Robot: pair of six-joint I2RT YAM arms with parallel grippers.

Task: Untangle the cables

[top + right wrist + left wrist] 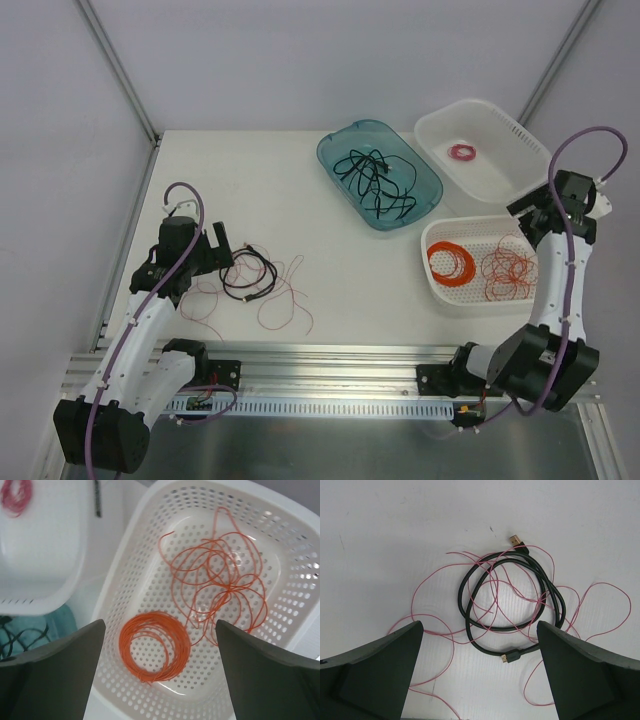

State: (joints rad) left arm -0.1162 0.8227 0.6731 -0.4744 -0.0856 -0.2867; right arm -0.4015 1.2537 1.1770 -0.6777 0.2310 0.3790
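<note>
A thin black cord [250,272] with small gold-tipped plugs lies looped on the table, with hair-thin red wires [285,302] running through and around it. My left gripper [224,250] is open and empty, just left of this tangle. In the left wrist view the cord [461,587] and the wires [492,582] lie ahead of the gripper [480,680], with one plug [512,656] between the jaws. My right gripper [530,208] is open and empty above the perforated basket [432,285]. Loose red wires [220,575] lie in that basket.
The basket [125,580] also holds a neat orange coil [155,645]. A teal tray [330,150] with black cords stands at the back. A white tub [430,125] holds a small pink ring coil [462,152]. A metal rail runs along the near edge.
</note>
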